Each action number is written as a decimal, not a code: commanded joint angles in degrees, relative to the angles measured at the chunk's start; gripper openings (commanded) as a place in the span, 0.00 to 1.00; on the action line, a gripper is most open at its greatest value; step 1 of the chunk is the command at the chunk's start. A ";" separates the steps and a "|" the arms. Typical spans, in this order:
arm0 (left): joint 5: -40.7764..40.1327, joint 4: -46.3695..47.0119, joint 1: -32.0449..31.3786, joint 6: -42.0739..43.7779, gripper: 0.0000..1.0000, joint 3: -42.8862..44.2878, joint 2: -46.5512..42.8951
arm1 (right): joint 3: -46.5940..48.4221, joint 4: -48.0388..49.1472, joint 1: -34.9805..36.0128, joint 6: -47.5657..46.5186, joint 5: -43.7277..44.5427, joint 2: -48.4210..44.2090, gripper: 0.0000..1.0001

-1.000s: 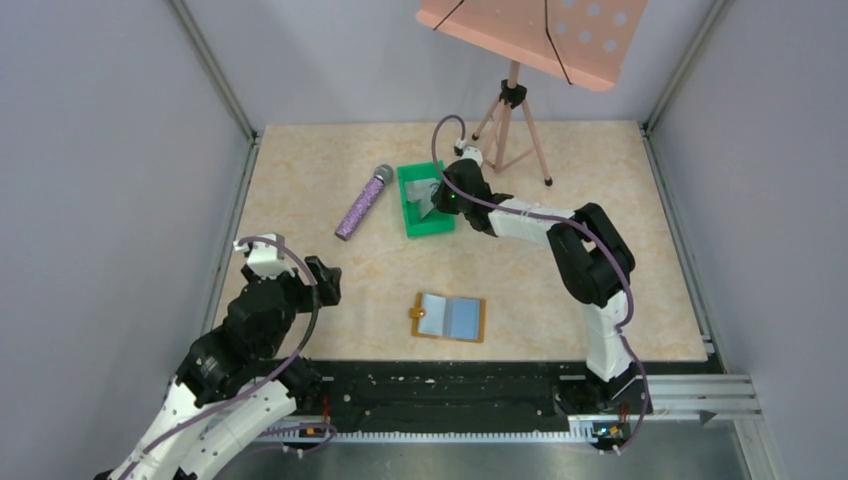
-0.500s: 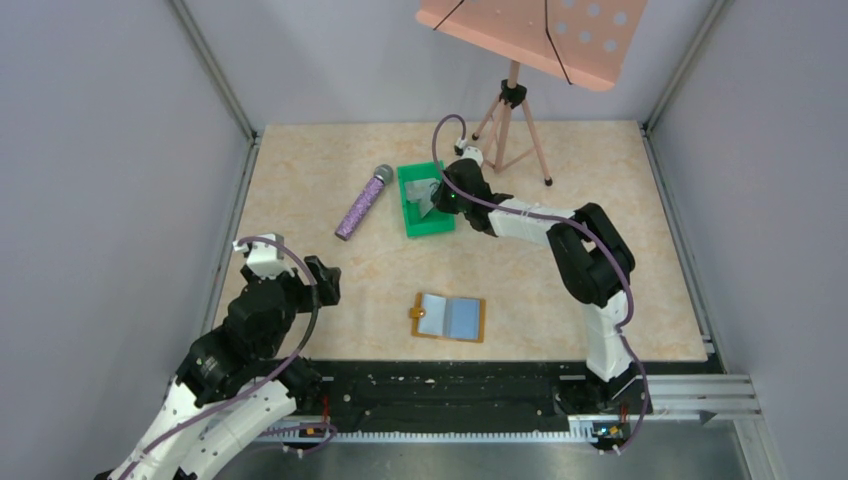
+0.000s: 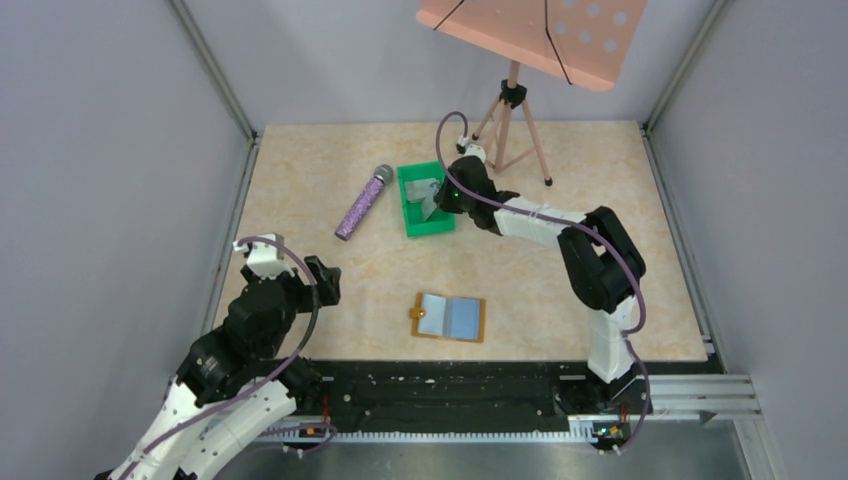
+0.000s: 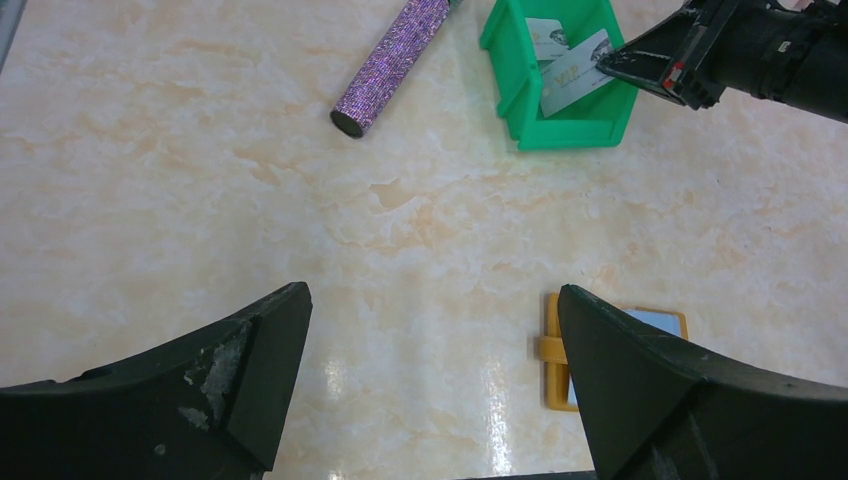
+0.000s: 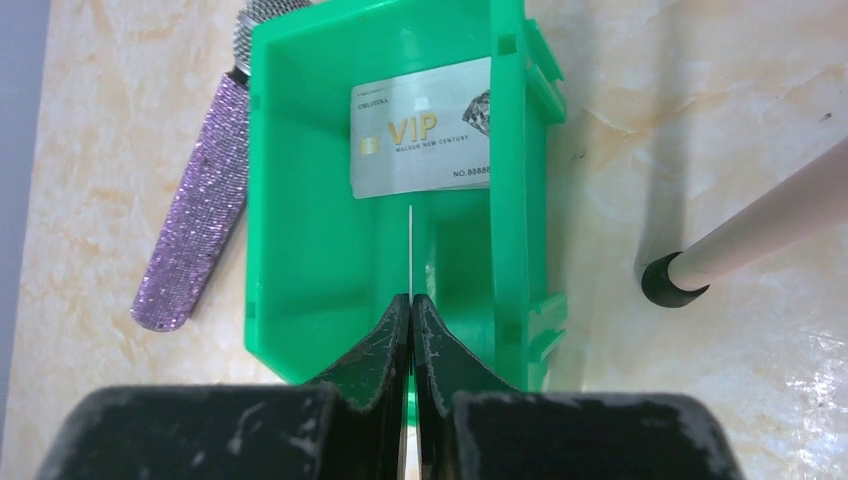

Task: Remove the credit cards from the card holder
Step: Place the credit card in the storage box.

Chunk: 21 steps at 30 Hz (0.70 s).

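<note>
Marble tabletop (image 3: 300,160); right end effector (image 5: 410,300) clenches silvery card (image 4: 575,85), seemingly edge-on; left (image 4: 430,295) splayed.

The arms (image 3: 597,265) are black and white with purple cables (image 3: 317,305). Their black fingers (image 4: 225,375) look scratched. A green light (image 3: 453,197) glows.

One card holder (image 3: 450,317), tan leather, open flat, blue-grey pockets up, clasp tab left. One silver VIP card (image 5: 425,142) inside the green bin (image 5: 300,260); a second card (image 5: 411,250) edge-on over that bin, pinched by the right gripper (image 5: 411,298).
</note>
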 commanded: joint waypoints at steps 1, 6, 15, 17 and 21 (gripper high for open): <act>-0.46 1.34 -0.02 -0.41 0.99 -0.25 0.18 | 0.72 -0.29 -0.87 -1.50 0.01 -5.28 0.00; -0.04 1.31 -0.02 -0.36 0.99 -0.25 -0.05 | 1.65 2.26 -0.95 -3.53 -0.30 -4.78 0.00; 0.98 2.06 -0.02 0.21 0.99 -0.56 -0.71 | 0.15 11.15 -2.48 -2.77 -1.16 -2.26 0.00; 1.08 2.01 -0.03 0.25 0.99 -0.54 -0.56 | 1.20 11.25 -2.86 -1.96 -2.43 -1.14 0.00; 1.08 1.98 -0.02 0.21 0.99 -0.56 -0.77 | 4.16 10.61 -3.24 -0.91 -3.74 1.87 0.00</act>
